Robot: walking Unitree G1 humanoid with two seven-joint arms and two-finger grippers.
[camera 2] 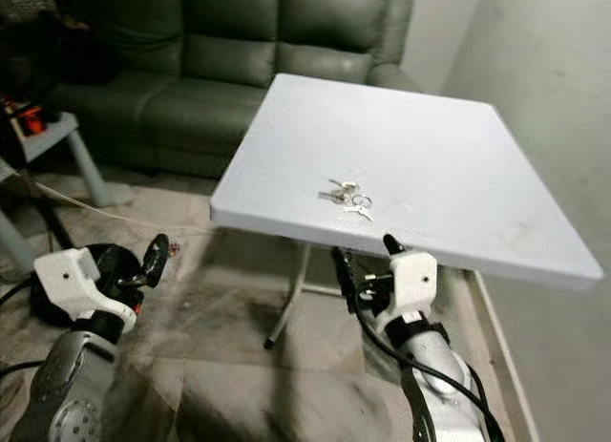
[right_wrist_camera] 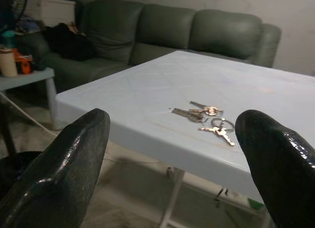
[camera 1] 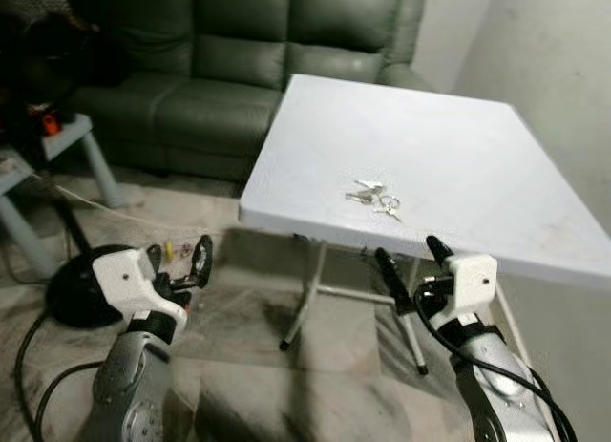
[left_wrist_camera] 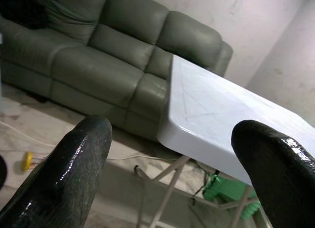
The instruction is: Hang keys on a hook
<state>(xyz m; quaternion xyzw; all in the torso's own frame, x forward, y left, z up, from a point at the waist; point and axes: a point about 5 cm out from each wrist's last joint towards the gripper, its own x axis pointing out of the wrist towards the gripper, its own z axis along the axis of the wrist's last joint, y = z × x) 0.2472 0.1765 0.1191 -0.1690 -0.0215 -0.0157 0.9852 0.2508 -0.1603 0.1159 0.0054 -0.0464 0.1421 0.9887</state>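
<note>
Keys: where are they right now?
The keys lie on the white table close to its near edge, just ahead of the open right gripper, which is higher than the edge; the green sofa is behind.

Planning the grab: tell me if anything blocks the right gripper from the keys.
Nothing visible does. The keys lie alone on the white table near its front edge; the right gripper hovers open just before that edge and higher than it.

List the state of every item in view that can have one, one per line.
keys: lying flat on the white table, near its front edge, ungrasped.
right end effector: open, empty, just before the table's front edge.
left end effector: open, empty, over the floor, left of the table.
</note>
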